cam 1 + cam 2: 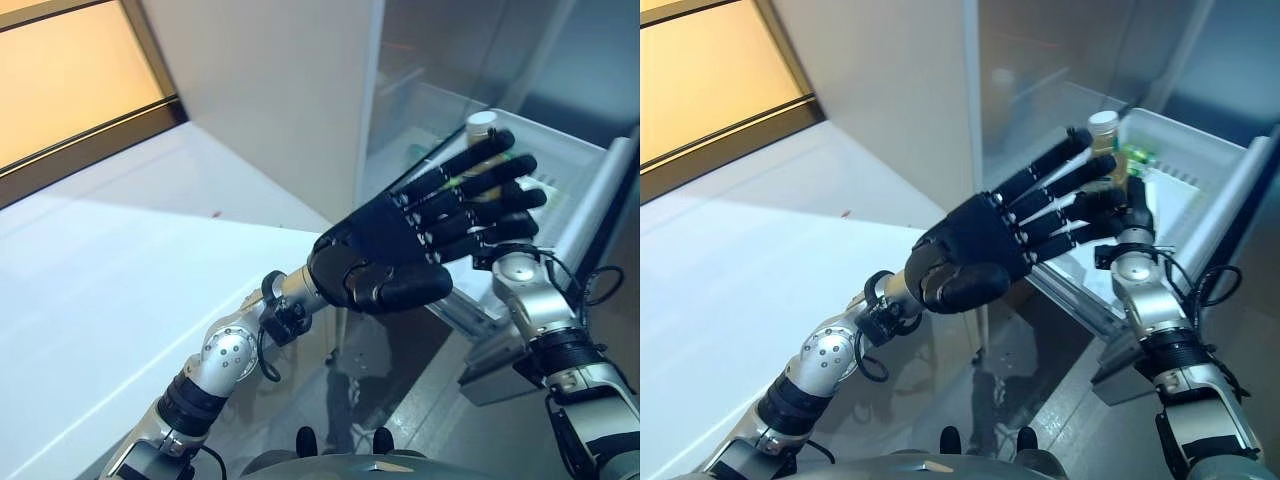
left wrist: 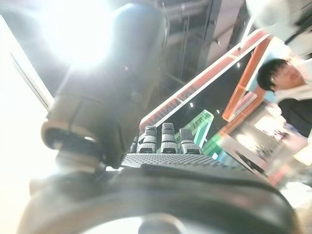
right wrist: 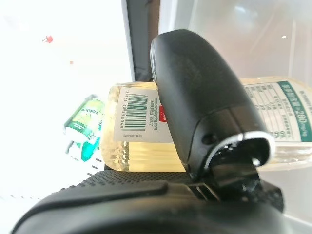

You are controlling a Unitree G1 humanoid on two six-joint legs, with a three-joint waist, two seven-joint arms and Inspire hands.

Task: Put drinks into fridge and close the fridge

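White fridge tray (image 1: 1230, 180): right robot hand (image 1: 1127, 215) clamps bottle (image 3: 204, 131); left robot hand (image 1: 990, 240) splayed in front.

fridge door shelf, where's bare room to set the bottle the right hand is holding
The white door shelf looks bare along its near stretch, between the bottle and the shelf's end wall. The far end is crowded: the right hand grips the bottle there, a green-labelled drink lies beside it, and the open left hand hangs in front.

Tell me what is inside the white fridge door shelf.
The door shelf holds a bottle of pale yellow drink, gripped by the right robot hand. A green-labelled drink lies beside it. The left robot hand covers the rest.
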